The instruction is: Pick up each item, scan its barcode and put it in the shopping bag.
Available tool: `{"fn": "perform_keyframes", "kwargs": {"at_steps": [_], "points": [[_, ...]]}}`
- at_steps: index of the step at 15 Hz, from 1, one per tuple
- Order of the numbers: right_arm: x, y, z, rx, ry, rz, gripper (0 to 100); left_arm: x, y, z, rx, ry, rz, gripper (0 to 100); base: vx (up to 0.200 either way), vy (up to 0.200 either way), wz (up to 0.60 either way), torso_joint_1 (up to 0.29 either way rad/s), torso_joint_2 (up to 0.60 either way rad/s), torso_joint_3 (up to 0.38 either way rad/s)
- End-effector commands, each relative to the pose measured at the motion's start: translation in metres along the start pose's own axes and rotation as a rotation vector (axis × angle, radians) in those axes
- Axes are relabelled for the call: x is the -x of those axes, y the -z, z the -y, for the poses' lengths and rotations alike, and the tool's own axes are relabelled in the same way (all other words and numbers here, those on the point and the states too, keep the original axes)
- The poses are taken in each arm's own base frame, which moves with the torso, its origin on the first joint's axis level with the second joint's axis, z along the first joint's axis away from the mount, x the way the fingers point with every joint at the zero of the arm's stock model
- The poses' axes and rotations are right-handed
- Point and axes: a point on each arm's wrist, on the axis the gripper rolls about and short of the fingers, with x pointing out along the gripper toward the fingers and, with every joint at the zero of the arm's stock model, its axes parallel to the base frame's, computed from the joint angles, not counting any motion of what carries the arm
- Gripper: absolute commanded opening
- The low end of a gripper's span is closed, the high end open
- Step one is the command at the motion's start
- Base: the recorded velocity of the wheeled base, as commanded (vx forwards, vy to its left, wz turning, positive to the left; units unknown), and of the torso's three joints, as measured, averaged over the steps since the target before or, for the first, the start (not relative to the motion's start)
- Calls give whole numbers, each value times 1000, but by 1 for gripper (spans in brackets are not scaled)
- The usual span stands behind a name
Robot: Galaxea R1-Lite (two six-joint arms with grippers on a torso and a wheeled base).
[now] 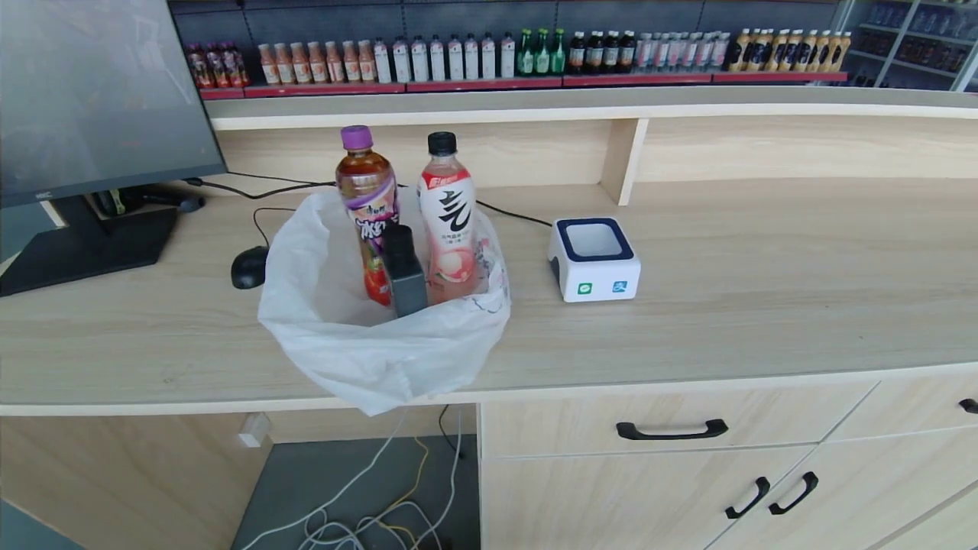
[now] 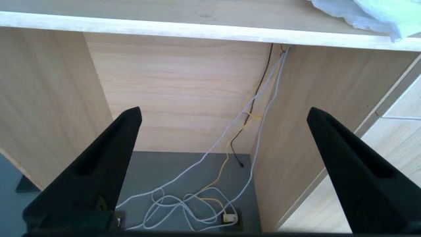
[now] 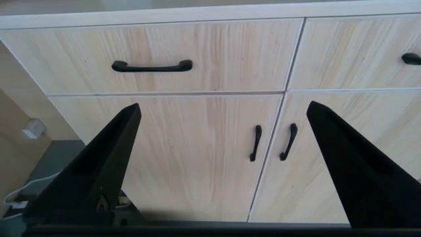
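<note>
Centre frame, a translucent white shopping bag (image 1: pixel 336 336) holds an amber bottle (image 1: pixel 367 191) with purple cap and a pink bottle (image 1: pixel 447 214) with black cap. Right of it: white scanner (image 1: pixel 594 260), navy rim, on a pale wood-grain counter (image 1: pixel 764 290).

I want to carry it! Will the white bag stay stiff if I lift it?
Probably floppy: the bag is thin, crumpled plastic, sagging over the counter edge. Likely heavy for a bag, since two tall bottles stand inside. They could tip together as it lifts.
</note>
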Motion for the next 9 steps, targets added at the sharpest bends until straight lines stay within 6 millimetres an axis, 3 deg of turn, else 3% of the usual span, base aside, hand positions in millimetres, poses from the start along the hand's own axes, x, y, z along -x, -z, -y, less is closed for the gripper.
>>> {"fn": "perform_keyframes", "kwargs": {"at_steps": [1,5,9], "points": [[0,0,0,0,0,0,100,0,0,0,0,0,0,100,0,-200,0,-2,2,2],[0,0,0,0,0,0,100,0,0,0,2,0,0,100,0,-200,0,5,4,2],[0,0,0,0,0,0,100,0,0,0,3,0,0,100,0,0,0,0,0,0]]}}
